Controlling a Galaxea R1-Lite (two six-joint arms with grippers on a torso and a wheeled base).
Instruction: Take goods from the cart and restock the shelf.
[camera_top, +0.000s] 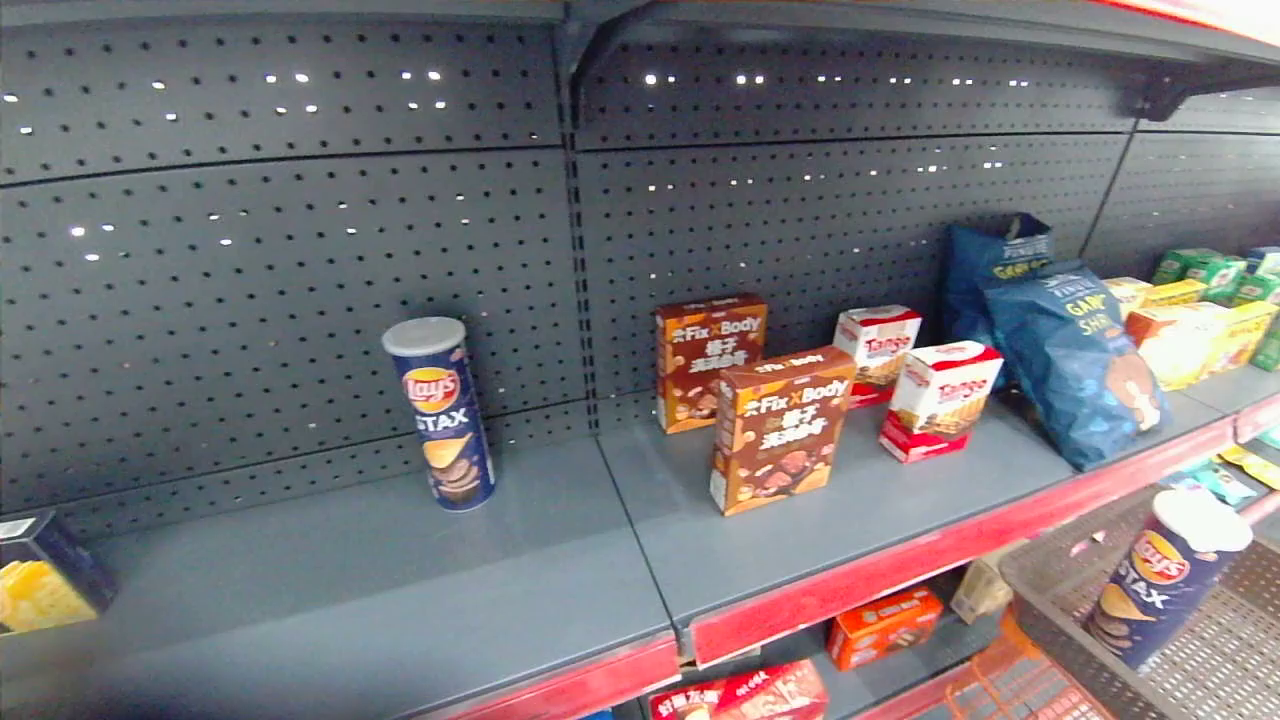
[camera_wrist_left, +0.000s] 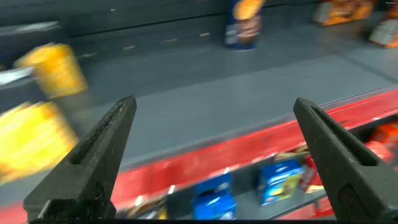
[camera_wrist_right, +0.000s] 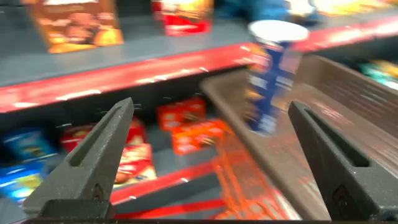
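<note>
With the right gripper spread wide and empty, I'd bring it level around the middle of the chip can standing in the cart, squeezing gently so it doesn't tip

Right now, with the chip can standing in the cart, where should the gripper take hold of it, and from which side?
Probably mid-body on the chip can, below its white lid, coming from the side over the cart rim with the open right gripper. It stands nearly upright, a plain round tube, so its sides offer the surest hold.
</note>
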